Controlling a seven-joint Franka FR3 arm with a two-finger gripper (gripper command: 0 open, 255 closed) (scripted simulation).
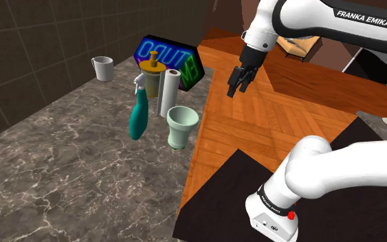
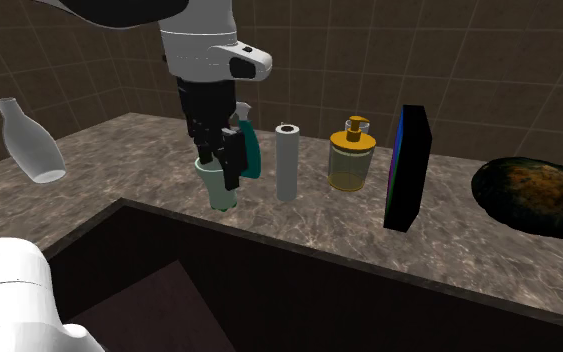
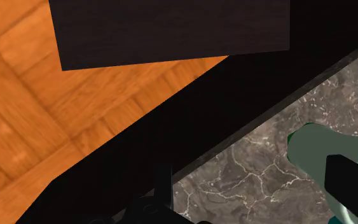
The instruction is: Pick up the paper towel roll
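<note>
We see the paper towel roll (image 1: 168,93) standing upright on the marble bench (image 1: 61,172), a slim white cylinder. In the shoulder view it's at 9 o'clock from the claw (image 1: 237,89), well apart from it. The claw hangs w/ fingers spread wide, nothing between them, out past the bench edge over the wood floor.

Neighbours crowd the roll. In the shoulder view the teal spray bottle (image 1: 139,113) is at 7 o'clock of it, the pale green cup (image 1: 182,127) at 5 o'clock & the amber soap dispenser (image 1: 151,75) at 11 o'clock, all near.

We judge the roll light, soft on the outside & squashy over what's prob. a hollow core, not slippery, not fragile. It's tall & narrow, so prob. tippy: a nudge near the top could knock it over.

Best hold, we think: across the body at approx mid-height, pads on opposite sides, moderate squeeze. We'd come in from the roll's 3 o'clock side in the shoulder view, where nothing stands in the way, keeping clear of the cup rim.
</note>
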